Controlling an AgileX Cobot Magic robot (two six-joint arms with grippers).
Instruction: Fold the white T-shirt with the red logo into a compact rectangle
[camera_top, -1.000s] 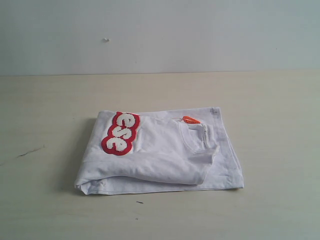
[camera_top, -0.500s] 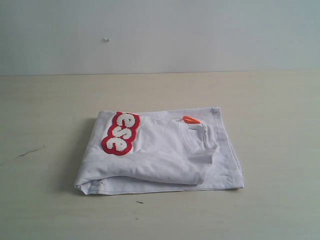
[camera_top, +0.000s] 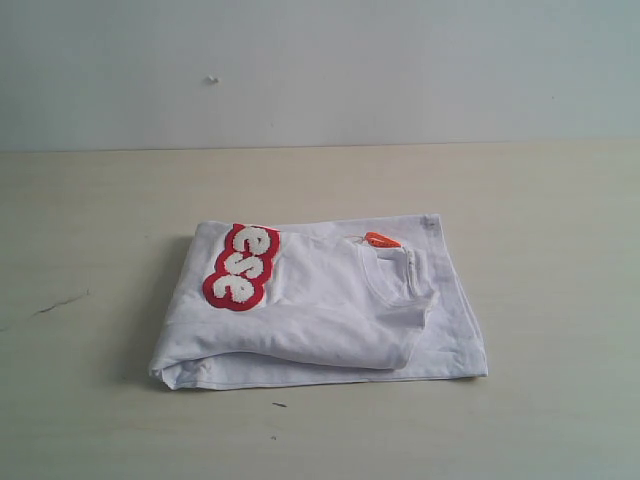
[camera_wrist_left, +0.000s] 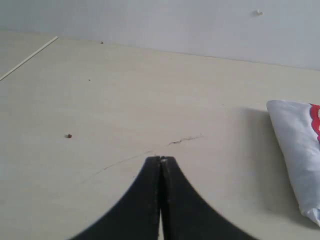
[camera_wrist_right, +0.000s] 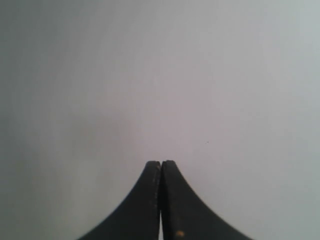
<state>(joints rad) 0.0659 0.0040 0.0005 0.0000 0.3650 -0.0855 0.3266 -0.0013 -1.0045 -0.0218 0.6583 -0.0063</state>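
Note:
The white T-shirt (camera_top: 320, 310) lies folded into a rough rectangle in the middle of the table. Its red-and-white chest patch (camera_top: 241, 266) faces up at the left, and the orange neck tag (camera_top: 379, 239) and ribbed collar (camera_top: 412, 272) sit at the right. Neither arm shows in the exterior view. In the left wrist view my left gripper (camera_wrist_left: 161, 159) is shut with nothing in it, hanging over bare table, with one end of the shirt (camera_wrist_left: 297, 145) off to its side. My right gripper (camera_wrist_right: 161, 162) is shut and empty, facing a plain grey wall.
The pale wooden table (camera_top: 90, 220) runs back to a grey wall (camera_top: 320, 70). A dark scratch (camera_wrist_left: 185, 139) marks the tabletop near the left gripper, and a small dark speck (camera_top: 279, 405) lies in front of the shirt.

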